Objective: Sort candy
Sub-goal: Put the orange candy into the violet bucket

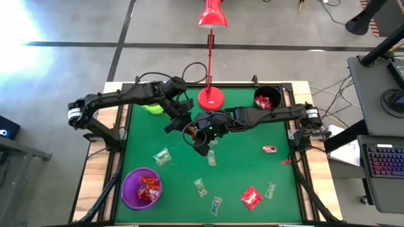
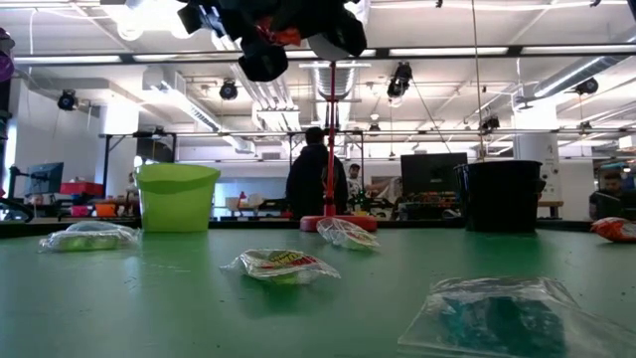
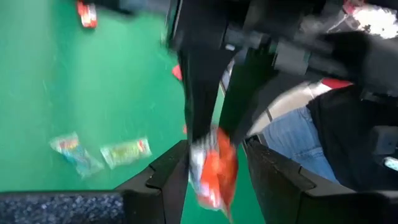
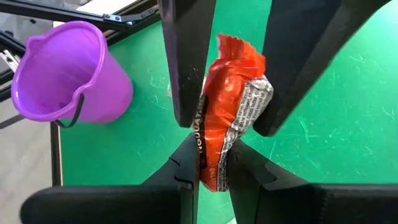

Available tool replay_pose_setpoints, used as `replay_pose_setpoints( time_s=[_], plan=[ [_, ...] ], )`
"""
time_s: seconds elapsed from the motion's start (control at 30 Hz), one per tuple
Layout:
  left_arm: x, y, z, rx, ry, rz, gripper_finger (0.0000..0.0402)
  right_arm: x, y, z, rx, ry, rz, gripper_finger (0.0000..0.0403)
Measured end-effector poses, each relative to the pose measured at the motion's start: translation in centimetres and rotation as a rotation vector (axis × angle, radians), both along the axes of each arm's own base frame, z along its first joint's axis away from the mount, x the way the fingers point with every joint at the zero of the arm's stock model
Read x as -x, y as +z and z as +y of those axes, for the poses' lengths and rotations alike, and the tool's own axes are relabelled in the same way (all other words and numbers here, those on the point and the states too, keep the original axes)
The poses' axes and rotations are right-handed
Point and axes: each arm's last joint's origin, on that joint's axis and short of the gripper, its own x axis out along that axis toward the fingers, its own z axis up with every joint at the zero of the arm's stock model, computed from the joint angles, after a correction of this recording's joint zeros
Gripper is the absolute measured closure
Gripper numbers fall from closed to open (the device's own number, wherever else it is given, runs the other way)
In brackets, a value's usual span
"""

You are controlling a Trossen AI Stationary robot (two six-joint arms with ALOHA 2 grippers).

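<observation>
Candy lies scattered over the green tabletop (image 1: 252, 164), more near its front edge. A purple cup (image 1: 141, 187) at the front-left corner holds red pieces. Above mid-tabletop, the left gripper (image 1: 184, 121) has its fingers parted around an orange candy (image 4: 229, 118) pinched by the right gripper (image 1: 201, 133). Wrapper lettering is only partly readable.
</observation>
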Motion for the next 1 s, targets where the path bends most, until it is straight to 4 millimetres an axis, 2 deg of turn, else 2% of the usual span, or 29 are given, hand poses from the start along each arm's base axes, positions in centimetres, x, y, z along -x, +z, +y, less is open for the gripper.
replay_pose_setpoints(
  time_s=[0.17, 0.47, 0.8, 1.0],
  plan=[
    [-0.09, 0.15, 0.04, 0.003, 0.008, -0.009, 0.0257, 0.00, -0.02, -0.01, 0.002, -0.001, 0.002, 0.0355],
    [0.47, -0.39, -0.14, 0.017, 0.002, 0.069, 0.0299, -0.05, -0.04, 0.02, -0.002, -0.003, -0.001, 0.0355],
    [0.56, -0.46, -0.16, 0.016, 0.000, 0.079, 0.0308, -0.08, -0.07, 0.00, -0.001, -0.004, -0.001, 0.0355],
    [0.56, -0.48, -0.26, 0.002, -0.016, 0.066, 0.0330, -0.12, -0.02, 0.02, 0.001, 0.001, -0.008, 0.0354]
  ],
)
